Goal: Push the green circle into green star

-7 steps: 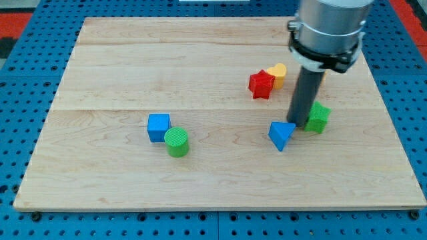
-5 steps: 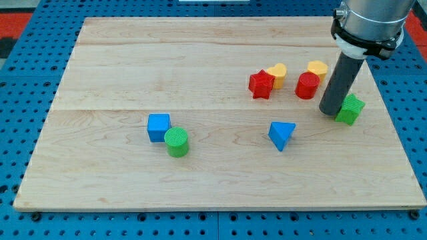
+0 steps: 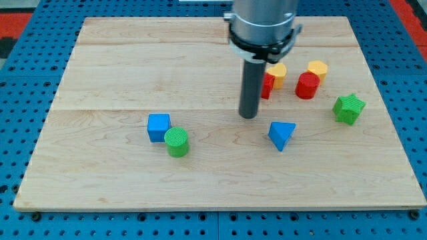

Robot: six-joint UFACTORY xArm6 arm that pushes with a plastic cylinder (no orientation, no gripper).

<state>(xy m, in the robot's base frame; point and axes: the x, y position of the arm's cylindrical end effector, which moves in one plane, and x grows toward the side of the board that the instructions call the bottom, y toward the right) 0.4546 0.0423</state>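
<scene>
Moments after standing at the green star [image 3: 349, 109] near the table's [image 3: 107, 180] right edge, my tip [image 3: 249, 116] has swung back toward the view's left and is now moving past mid-table, while the star sits where it was left, apart from everything else. There are no jaws on this arm, only a straight dark rod, so nothing is held or clamped.

The green circle [image 3: 177, 143] waits well to the left of my tip, toward the view's bottom, touching or just beside the blue square [image 3: 159, 127] at its upper left. Between circle and star lies the blue triangle [image 3: 281, 135], just right of and below my tip. Behind the rod, a red star [image 3: 267, 85] is partly hidden, with a yellow block [image 3: 277, 71] above it; a red cylinder [image 3: 307, 86] and a second yellow block [image 3: 317, 69] stand further right.

Small, rigid and apparently light, the circle should slide easily on the smooth wood. Being round, it will likely slip sideways off an off-centre push, so contact belongs squarely on its left face, in line with the star. The triangle sits close to that path and may be knocked.
</scene>
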